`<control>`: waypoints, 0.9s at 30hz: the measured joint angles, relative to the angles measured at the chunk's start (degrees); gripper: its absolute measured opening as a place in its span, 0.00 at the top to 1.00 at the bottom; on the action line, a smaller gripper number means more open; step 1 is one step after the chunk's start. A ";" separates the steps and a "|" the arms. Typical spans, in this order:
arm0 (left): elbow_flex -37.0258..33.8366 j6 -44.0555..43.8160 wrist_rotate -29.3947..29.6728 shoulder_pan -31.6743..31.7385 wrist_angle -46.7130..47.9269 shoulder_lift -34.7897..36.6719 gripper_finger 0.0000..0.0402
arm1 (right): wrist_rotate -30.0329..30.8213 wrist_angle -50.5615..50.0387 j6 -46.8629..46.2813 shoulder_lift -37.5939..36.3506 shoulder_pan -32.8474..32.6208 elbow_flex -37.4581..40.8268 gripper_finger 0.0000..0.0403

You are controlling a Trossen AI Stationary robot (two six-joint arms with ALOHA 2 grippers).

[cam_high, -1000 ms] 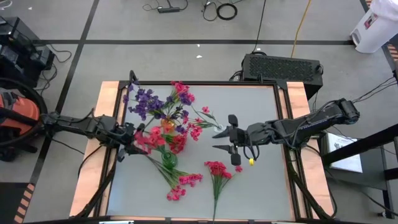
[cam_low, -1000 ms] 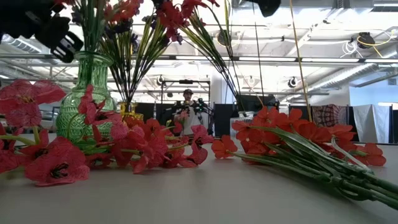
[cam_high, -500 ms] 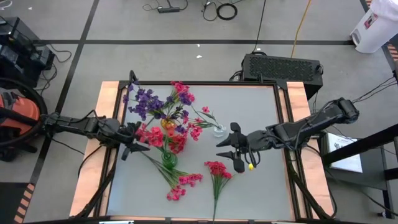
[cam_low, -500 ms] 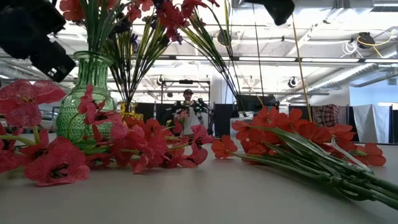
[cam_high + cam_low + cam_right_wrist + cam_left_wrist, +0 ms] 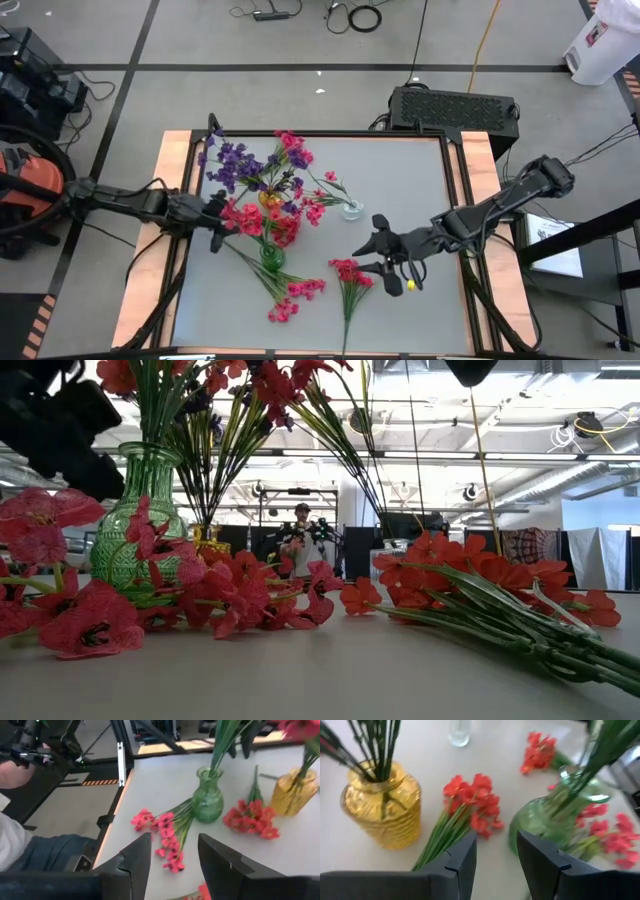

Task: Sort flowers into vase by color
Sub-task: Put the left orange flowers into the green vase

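Flowers (image 5: 262,196) mostly sorted, seen from above: purple sprigs (image 5: 232,163) up at eleven o'clock of centre in the amber vase (image 5: 268,201), red ones in the green vase (image 5: 271,256) just below. Three loose red bunches still flat on the table (image 5: 420,180): one (image 5: 290,292) between the amber and green vases, one at six o'clock of the green vase, one (image 5: 349,273) at four o'clock of it. Small clear vase (image 5: 351,209) at three o'clock of the amber one. Left gripper (image 5: 214,218) hovering at nine o'clock of the vases, holding nothing. Right gripper (image 5: 385,255) at three o'clock of the nearer bunch, fingers parted, empty.

Low view: green vase (image 5: 140,510) at left, red blooms (image 5: 235,595) lying across the front, long green stems (image 5: 520,625) trailing to the right. Person (image 5: 302,540) far back in the room.

Left wrist view: fingers (image 5: 462,862) apart, nothing between; amber vase (image 5: 382,805), a red bunch (image 5: 470,805) and green vase (image 5: 545,820) ahead.

Right wrist view: fingers (image 5: 137,855) apart and empty; a red bunch (image 5: 165,837) lying beside the green vase (image 5: 207,797).

Risks, as a judgement: pinching blossoms rather than stems could drop the bunch mid-lift; long stems dragged past the green vase might tip it; left arm so close to the vases could nudge them on any sideways move.
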State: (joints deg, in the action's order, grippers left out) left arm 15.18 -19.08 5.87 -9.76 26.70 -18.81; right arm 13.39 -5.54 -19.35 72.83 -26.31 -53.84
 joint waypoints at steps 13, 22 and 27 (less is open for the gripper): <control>0.00 1.81 5.65 0.00 0.00 -14.74 0.64 | 0.00 0.46 -1.19 7.79 -2.31 0.00 0.61; -0.02 3.11 8.90 -0.01 -0.70 -21.82 0.64 | 0.22 1.05 1.10 10.68 -2.13 0.00 0.61; -0.04 2.90 11.66 0.00 -0.76 -24.65 0.64 | 0.49 1.07 2.26 10.70 -1.75 0.00 0.61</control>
State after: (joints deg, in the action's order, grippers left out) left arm 15.14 -16.18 17.53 -9.76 25.93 -43.46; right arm 13.88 -4.47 -17.09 83.53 -28.06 -53.84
